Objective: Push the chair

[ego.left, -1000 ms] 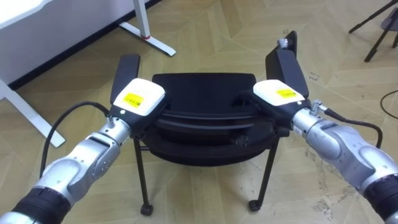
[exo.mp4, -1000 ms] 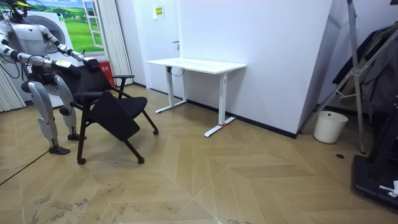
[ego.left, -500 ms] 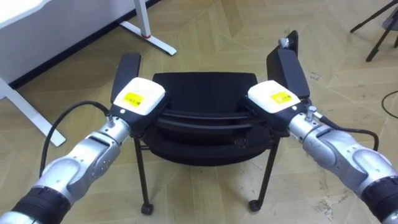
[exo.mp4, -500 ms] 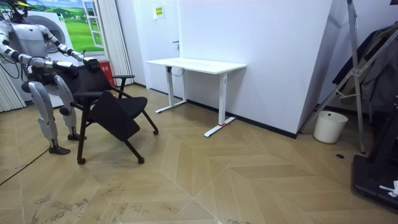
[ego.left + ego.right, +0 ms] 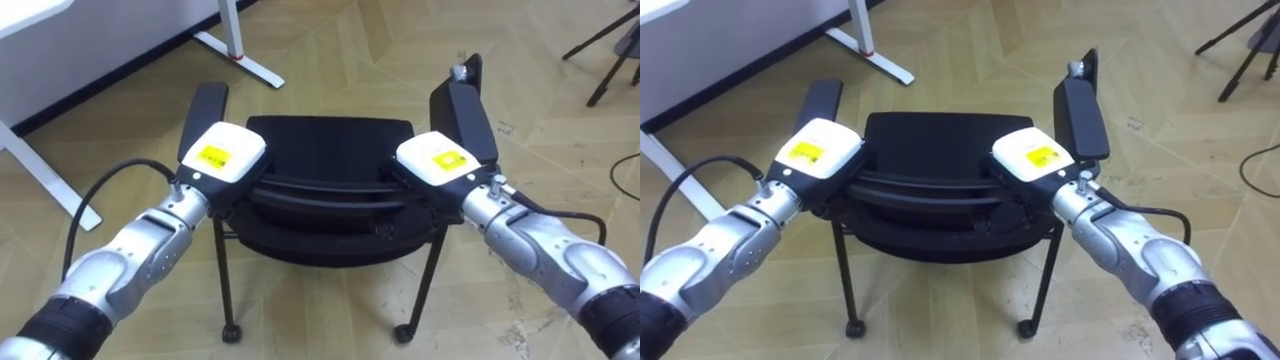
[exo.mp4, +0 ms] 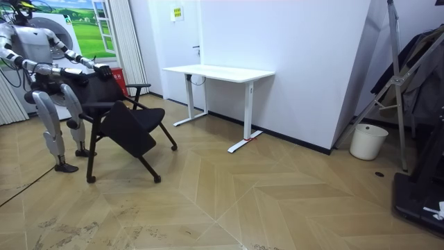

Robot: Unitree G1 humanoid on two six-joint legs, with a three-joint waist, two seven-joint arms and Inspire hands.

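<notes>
Chair (image 5: pixel 330 145) sits dead centre of the eye views, black, seen from behind and above. Its backrest (image 5: pixel 330 195) is closest to the robot, at 6 o'clock from the seat (image 5: pixel 330 135).

Left hand (image 5: pixel 222 155) is on the backrest's top edge at its 9 o'clock end, back of the hand up. Right hand (image 5: pixel 440 160) is on the same edge at the 3 o'clock end, also back up. Both touch the chair. Grip state of either hand: cannot tell, since the underside is hidden against the backrest.

The two armrests run away from the robot toward 12 o'clock: left armrest (image 5: pixel 205 105) just beyond the left hand, right armrest (image 5: pixel 465 110) just beyond the right hand. Chair legs drop toward 6 o'clock and end in small feet (image 5: pixel 232 335) on the wooden floor (image 5: pixel 330 40).

White desk (image 5: pixel 30 15) is at 10 o'clock from the chair, well apart, with its foot (image 5: pixel 240 60) at 11 o'clock. Dark tripod legs (image 5: pixel 600 40) are at 2 o'clock.

In the room view the robot stands upright at the room view's left, right behind the chair, arms out to the backrest. The desk stands against the white wall (image 6: pixel 298 62) at 2 o'clock from the chair. A white bucket (image 6: pixel 368 141) is far off at 3 o'clock.
</notes>
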